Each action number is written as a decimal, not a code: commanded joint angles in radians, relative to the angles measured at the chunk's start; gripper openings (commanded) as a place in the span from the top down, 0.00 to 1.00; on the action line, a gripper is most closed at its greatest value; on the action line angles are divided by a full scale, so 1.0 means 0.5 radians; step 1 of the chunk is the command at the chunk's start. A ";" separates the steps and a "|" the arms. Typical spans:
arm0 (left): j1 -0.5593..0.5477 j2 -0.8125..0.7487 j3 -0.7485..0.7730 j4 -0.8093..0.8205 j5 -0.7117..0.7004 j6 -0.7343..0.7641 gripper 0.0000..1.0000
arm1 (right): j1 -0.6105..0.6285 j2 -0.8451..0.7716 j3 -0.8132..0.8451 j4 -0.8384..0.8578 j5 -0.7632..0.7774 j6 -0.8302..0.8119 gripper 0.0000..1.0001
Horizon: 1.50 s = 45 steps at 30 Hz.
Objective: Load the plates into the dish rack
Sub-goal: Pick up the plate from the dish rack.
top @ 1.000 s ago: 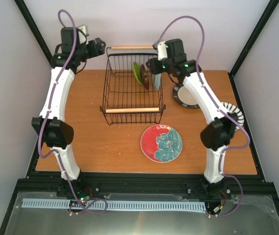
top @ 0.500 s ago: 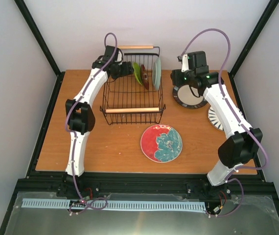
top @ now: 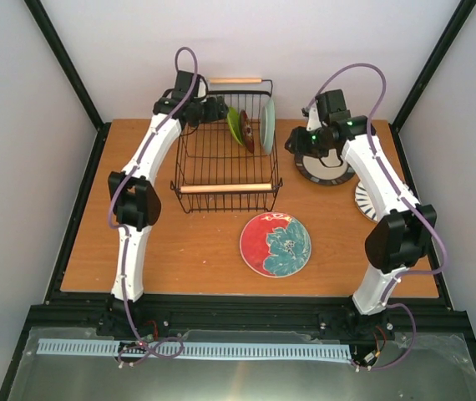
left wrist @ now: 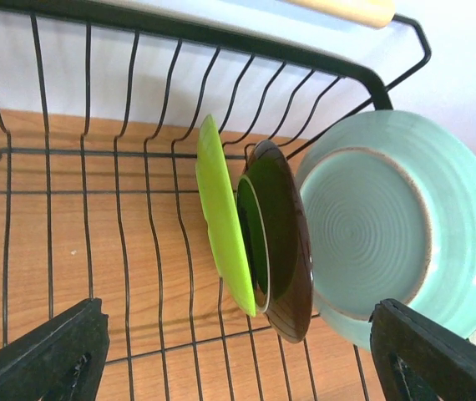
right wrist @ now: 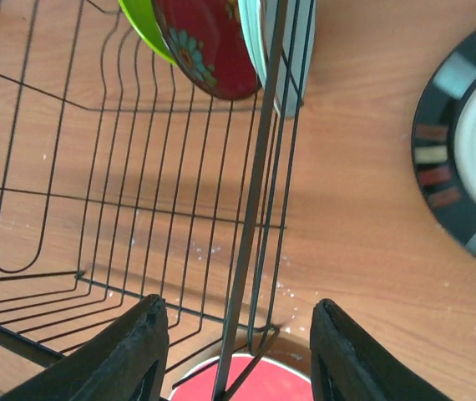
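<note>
The dish rack (top: 221, 163) stands at the back middle of the table. Three plates stand on edge in its right end: lime green (top: 234, 125), small dark red (top: 247, 134) and mint green (top: 268, 124). My left gripper (top: 214, 109) hangs open over the rack's back left, facing the lime (left wrist: 221, 217), dark red (left wrist: 288, 251) and mint (left wrist: 388, 225) plates and holding nothing. My right gripper (top: 297, 144) is open beside the rack's right wall (right wrist: 259, 192), empty. The red flower plate (top: 275, 244), black-rimmed plate (top: 321, 170) and striped plate (top: 363, 202) lie flat on the table.
The rack's wooden handles (top: 225, 188) run along its front and back rims. The right forearm covers part of the striped plate. Black frame posts and white walls enclose the table on three sides.
The left arm swung from the far left in to the rack's back left corner. The right gripper left the rack's plates, went right over the black-rimmed plate, then came back toward the rack's wall.
</note>
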<state>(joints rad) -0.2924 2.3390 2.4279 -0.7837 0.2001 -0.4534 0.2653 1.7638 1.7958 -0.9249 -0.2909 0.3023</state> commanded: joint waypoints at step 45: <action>-0.121 0.370 0.230 0.254 -0.099 0.219 0.29 | 0.061 0.152 0.133 -0.082 0.097 -0.160 0.48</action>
<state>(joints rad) -0.3420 2.4962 2.4817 -0.6804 0.1890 -0.3752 0.2951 1.8694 1.8595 -0.9539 -0.2466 0.2253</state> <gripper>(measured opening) 0.733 0.516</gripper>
